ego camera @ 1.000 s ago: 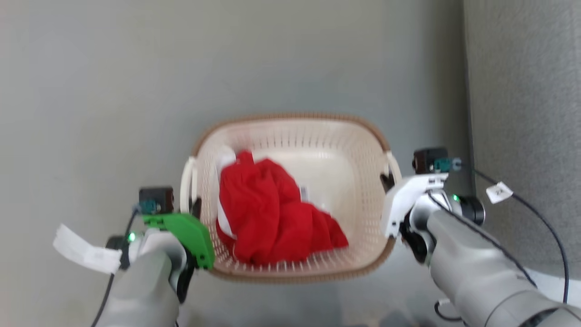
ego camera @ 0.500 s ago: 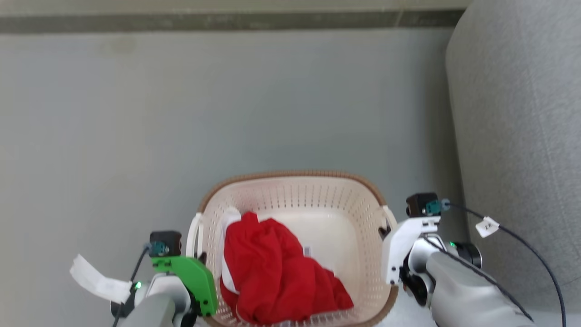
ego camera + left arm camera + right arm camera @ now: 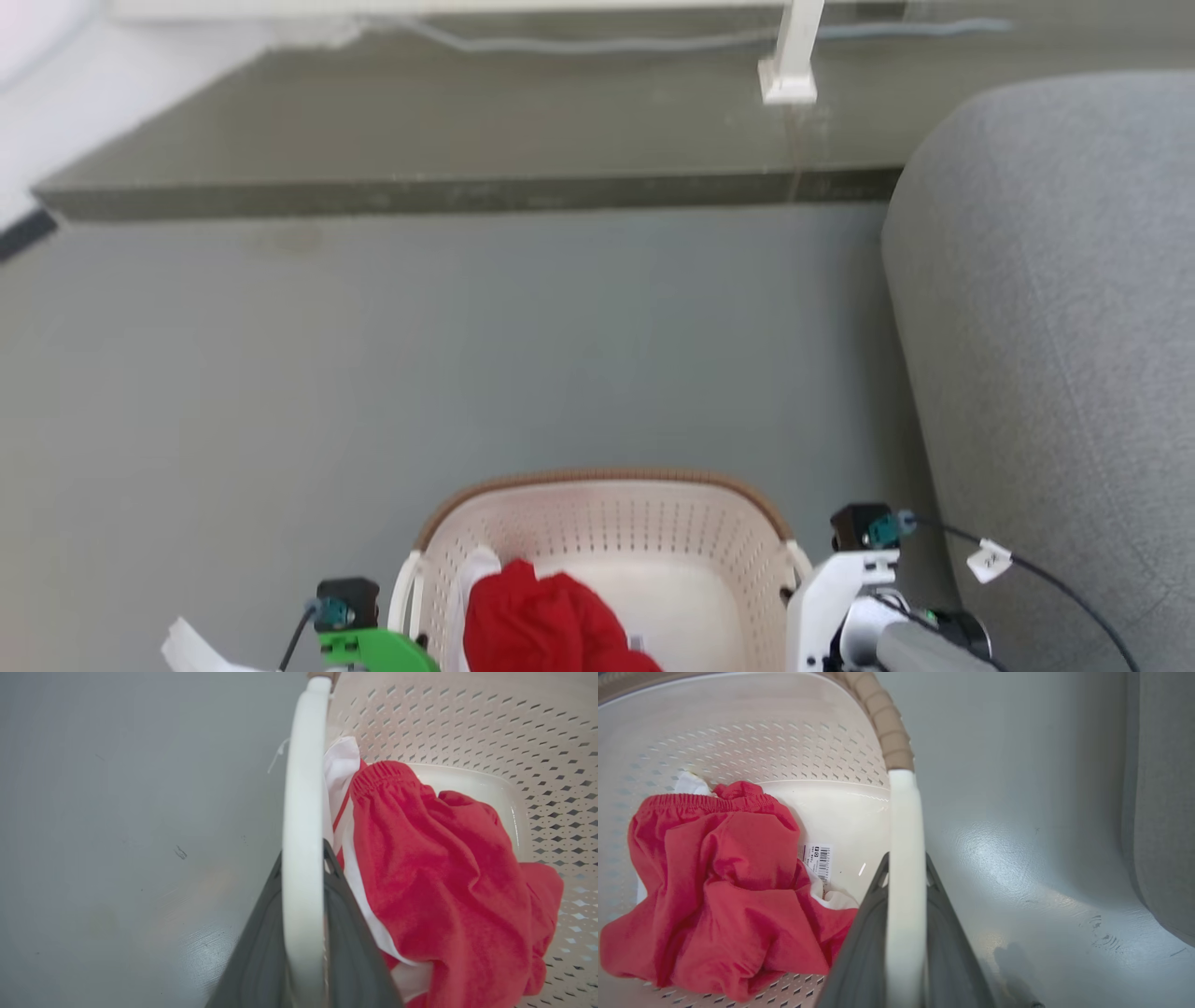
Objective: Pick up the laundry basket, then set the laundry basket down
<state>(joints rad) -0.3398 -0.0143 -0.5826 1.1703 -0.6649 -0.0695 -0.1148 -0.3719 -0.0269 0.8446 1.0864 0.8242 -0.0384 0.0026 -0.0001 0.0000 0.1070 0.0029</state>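
The laundry basket [image 3: 607, 481] is cream-white and perforated with a brown woven-look rim, low in the head view between my two arms. It holds a red garment [image 3: 724, 882] with white cloth under it, and a barcode sticker [image 3: 817, 856] on its inside bottom. My left gripper [image 3: 302, 856] is shut on the basket's left white loop handle [image 3: 303, 788], a dark finger [image 3: 261, 938] on each side. My right gripper [image 3: 906, 861] is shut on the right loop handle [image 3: 903, 812]. Whether the basket's bottom touches the floor I cannot tell.
Grey floor [image 3: 373, 355] stretches ahead of the basket. A grey upholstered piece of furniture [image 3: 1055, 327] stands close on the right. A dark raised ledge [image 3: 467, 191] crosses the far side, with a white post [image 3: 792, 56] on it.
The head camera has moved, so the basket and both grippers now sit at the picture's bottom edge and the ledge has come into view. Both grippers stay on the handles.
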